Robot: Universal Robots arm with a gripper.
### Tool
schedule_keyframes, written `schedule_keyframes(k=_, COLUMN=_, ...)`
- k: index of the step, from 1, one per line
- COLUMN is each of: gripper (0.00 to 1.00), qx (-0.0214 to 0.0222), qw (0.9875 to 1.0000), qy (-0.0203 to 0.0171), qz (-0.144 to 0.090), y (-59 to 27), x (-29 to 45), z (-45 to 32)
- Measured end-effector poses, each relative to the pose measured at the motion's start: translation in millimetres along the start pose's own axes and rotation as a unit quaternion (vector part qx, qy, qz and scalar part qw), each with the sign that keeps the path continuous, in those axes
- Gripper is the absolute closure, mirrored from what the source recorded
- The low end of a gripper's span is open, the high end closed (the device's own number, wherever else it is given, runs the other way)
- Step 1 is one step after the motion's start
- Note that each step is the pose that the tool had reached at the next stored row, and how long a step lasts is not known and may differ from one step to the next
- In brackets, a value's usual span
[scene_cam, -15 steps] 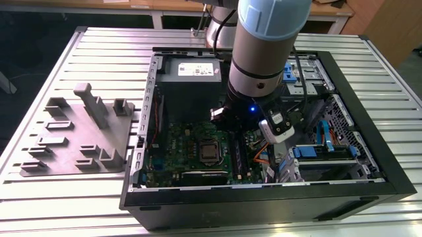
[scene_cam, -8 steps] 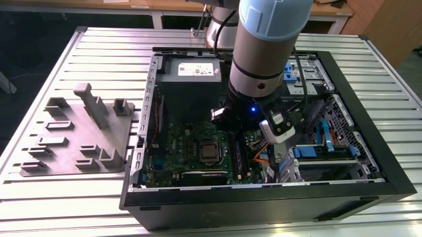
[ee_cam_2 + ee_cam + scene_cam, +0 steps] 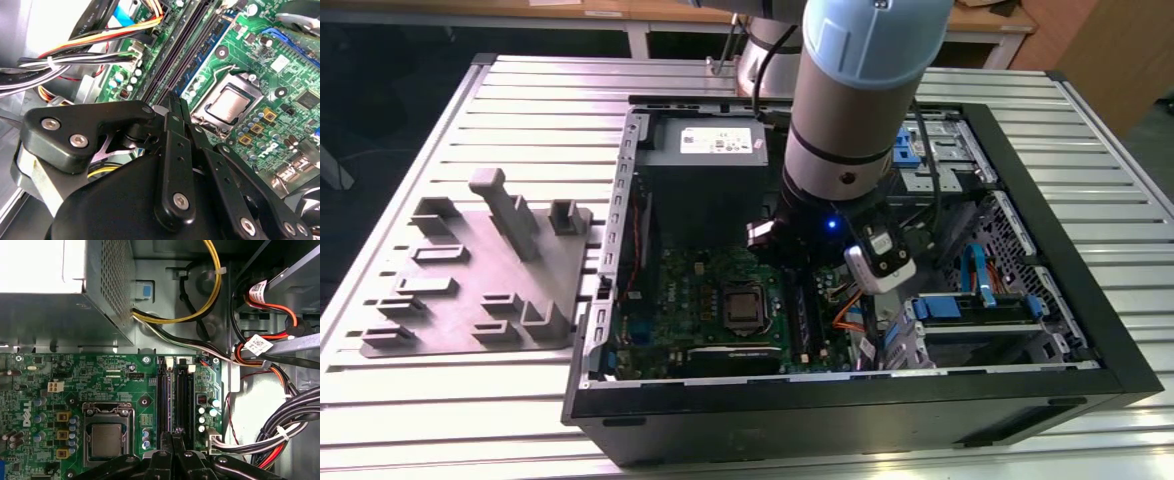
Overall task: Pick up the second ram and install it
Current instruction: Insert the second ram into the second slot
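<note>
**Second ram** (image 3: 207,45): narrow blue-green strip w/ black chips, standing on edge in the row of long black slots (image 3: 164,400), on the side nearest the CPU socket (image 3: 227,105). Seen in the second wrist view.

**Gripper** (image 3: 176,100): fingertips pressed together and positioned directly over the slot row, just at the near end of the strip. Contact w/ the strip can't be confirmed. In the first wrist view, the closed tips (image 3: 176,432) sit over the slots, beside the socket (image 3: 106,437).

**Motherboard** (image 3: 110,375): green, lies flat on the case floor. It carries the slots and socket.

**PC case** (image 3: 854,400): black, open-topped, centre to right of the exterior view. Contents:
- motherboard (image 3: 680,290)
- grey PSU box (image 3: 700,150) above it in frame
- cable bundles (image 3: 280,435)
- drive bays w/ blue tabs (image 3: 974,305) at right
- arm (image 3: 854,90), reaching down into the case

**Grey fixture plate** (image 3: 467,270): carries upright posts. It sits at frame left on the slatted metal table (image 3: 454,400), apart from the case.
</note>
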State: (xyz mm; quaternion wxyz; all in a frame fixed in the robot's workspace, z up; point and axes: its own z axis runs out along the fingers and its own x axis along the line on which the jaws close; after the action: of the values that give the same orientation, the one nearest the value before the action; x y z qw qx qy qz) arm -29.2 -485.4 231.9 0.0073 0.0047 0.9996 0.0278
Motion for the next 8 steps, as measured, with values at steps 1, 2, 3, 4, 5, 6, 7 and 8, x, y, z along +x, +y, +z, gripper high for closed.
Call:
schedule_keyframes(k=1, gripper=0.88, qx=0.0001, qw=1.0, qy=0.0, qz=0.0, y=0.0, x=-0.1, z=0.1)
schedule_keyframes(k=2, gripper=0.88, qx=0.0001, qw=1.0, qy=0.0, qz=0.0, y=0.0, x=-0.1, z=0.1)
schedule_keyframes(k=3, gripper=0.88, qx=0.0002, qw=1.0, qy=0.0001, qz=0.0, y=0.0, x=-0.1, z=0.2)
schedule_keyframes(k=4, gripper=0.88, qx=0.0001, qw=1.0, qy=0.0, qz=0.0, y=0.0, x=-0.1, z=0.4)
schedule_keyframes(k=5, gripper=0.88, qx=-0.0001, qw=1.0, qy=0.0, qz=0.0, y=0.0, x=-0.1, z=0.9)
schedule_keyframes(k=6, gripper=0.88, qx=-0.0001, qw=1.0, qy=-0.0001, qz=0.0, y=-0.1, x=-0.1, z=1.8)
schedule_keyframes(k=7, gripper=0.88, qx=0.0, qw=1.0, qy=0.0, qz=0.0, y=-0.1, x=-0.1, z=2.3)
schedule_keyframes(k=8, gripper=0.88, qx=0.0001, qw=1.0, qy=0.0, qz=0.0, y=-0.1, x=-0.1, z=2.2)
